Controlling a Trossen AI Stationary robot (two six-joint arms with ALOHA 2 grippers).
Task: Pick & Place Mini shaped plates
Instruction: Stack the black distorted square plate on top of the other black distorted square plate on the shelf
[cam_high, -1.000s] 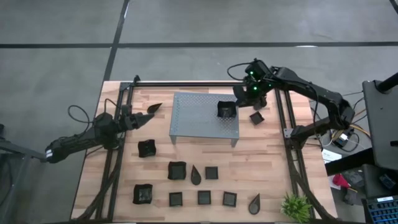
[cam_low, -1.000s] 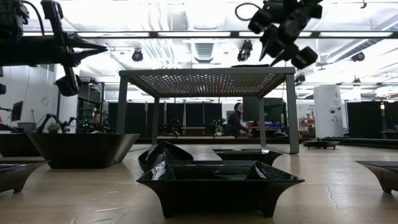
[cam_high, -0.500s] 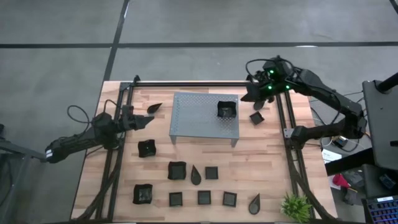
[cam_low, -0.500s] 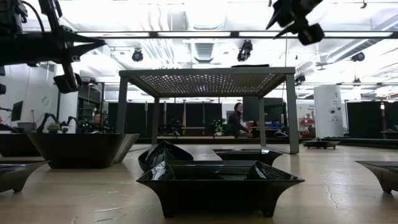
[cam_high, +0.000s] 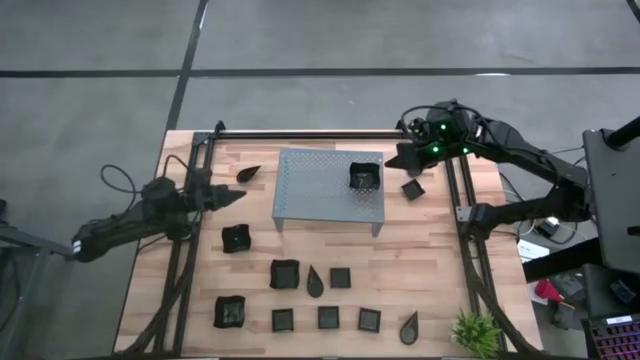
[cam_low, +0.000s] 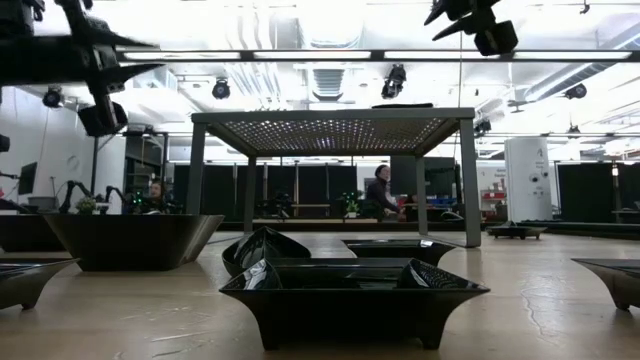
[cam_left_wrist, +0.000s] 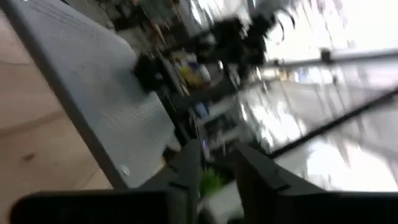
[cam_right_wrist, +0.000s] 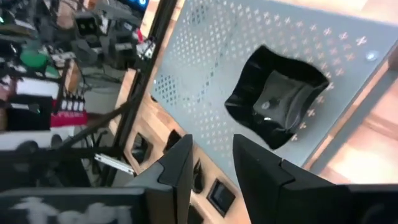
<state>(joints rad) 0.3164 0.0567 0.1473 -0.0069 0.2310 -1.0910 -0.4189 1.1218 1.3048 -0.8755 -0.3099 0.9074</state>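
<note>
Plates (cam_high: 300, 272) lie scattered over the counter (cam_high: 420, 240), one square plate (cam_high: 364, 177) sitting on the grey rack (cam_high: 315, 190). Right fingers (cam_high: 398, 160) hover narrow and empty beside the rack. Left fingers (cam_high: 232, 197) hang empty near a teardrop plate (cam_high: 248, 173); their gap is narrow.

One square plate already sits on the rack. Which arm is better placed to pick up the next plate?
Probably the right. Its empty, open tool hovers beside the grey perforated metal rack, close to a small glossy black square plate on the wood. The left tool, also empty, has a black teardrop plate nearby.
</note>
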